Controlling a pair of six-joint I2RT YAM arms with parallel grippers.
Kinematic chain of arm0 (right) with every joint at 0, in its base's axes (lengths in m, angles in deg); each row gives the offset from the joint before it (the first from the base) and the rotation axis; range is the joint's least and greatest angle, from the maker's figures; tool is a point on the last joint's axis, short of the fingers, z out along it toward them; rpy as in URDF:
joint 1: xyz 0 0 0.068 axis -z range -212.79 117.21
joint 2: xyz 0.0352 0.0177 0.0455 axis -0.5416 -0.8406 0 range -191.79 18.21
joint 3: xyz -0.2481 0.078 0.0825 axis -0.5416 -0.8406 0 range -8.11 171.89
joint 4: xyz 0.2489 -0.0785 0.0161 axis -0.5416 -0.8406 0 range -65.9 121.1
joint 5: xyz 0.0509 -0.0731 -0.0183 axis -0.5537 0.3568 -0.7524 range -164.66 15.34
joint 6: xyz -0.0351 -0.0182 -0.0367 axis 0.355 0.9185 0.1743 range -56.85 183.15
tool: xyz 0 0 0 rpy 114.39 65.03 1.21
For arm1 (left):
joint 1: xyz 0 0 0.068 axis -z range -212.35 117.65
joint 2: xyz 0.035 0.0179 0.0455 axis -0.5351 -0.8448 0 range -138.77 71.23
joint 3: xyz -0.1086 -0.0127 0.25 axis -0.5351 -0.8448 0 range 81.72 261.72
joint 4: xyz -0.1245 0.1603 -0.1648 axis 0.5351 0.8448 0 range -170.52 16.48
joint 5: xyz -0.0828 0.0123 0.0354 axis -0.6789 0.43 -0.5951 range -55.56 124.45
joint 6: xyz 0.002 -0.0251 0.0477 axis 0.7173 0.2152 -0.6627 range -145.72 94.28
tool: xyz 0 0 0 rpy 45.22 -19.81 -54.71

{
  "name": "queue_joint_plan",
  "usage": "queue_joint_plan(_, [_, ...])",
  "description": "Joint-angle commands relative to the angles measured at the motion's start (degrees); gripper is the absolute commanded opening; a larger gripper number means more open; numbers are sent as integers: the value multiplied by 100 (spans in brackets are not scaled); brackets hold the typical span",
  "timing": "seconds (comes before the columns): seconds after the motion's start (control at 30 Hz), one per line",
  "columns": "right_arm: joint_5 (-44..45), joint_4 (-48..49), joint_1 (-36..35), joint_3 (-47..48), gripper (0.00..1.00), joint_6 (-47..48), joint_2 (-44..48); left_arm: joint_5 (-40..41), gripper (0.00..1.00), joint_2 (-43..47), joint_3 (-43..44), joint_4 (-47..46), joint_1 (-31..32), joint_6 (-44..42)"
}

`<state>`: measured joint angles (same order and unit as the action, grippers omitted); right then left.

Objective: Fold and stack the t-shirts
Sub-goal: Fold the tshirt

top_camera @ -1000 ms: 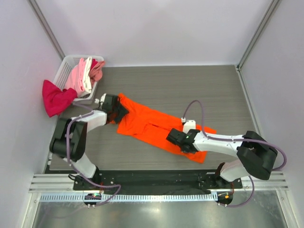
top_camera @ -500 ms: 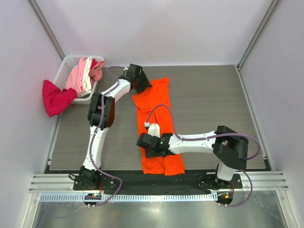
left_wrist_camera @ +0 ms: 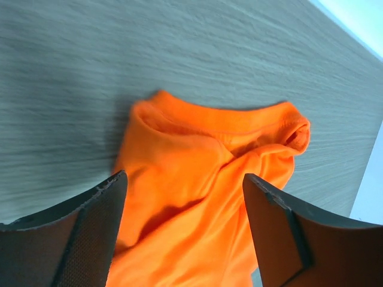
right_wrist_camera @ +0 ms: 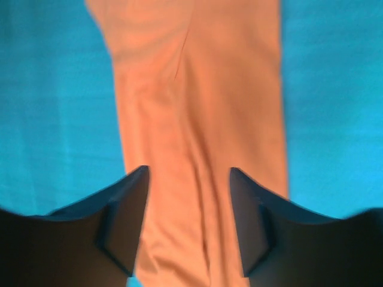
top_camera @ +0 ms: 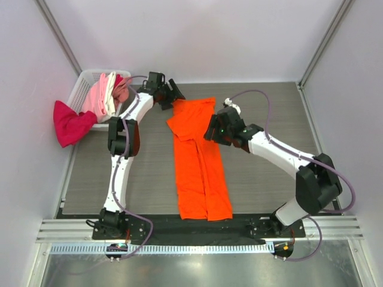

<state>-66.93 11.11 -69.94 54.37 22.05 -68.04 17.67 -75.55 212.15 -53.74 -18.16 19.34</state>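
So far the orange t-shirt is only folded lengthwise; left fingers and right fingers are held wide; other t-shirts are left unfolded.

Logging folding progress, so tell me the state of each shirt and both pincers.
Orange t-shirt: flat on the table, folded into a long strip.
Magenta-red t-shirt: unfolded, draped over the basket side.
Pink, white and salmon t-shirts: bunched in the basket.
Left pincer: open, empty, over the orange collar.
Right pincer: open, empty, over the orange cloth.
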Motion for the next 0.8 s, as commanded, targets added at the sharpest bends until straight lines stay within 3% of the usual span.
queue_joint_plan(0.0, [-789,513,742,519,64,542,-452,-274,80,806,-348,-208,-40,-234])
queue_joint_plan(0.1, [-1211,663,1288,1028,75,550,-1172,-212,84,1526,-1296,-384,-40,-147])
queue_joint_plan(0.27, [-1580,698,1640,2300,74,524,-2698,16,85,2153,-2284,-858,-49,521])
queue_joint_plan(0.5, [-1801,698,1948,3964,68,358,-4406,52,78,1364,-1654,-685,-92,452])
queue_joint_plan(0.77, [-1906,636,2176,4755,66,322,-5198,166,64,792,-1363,-578,-119,346])
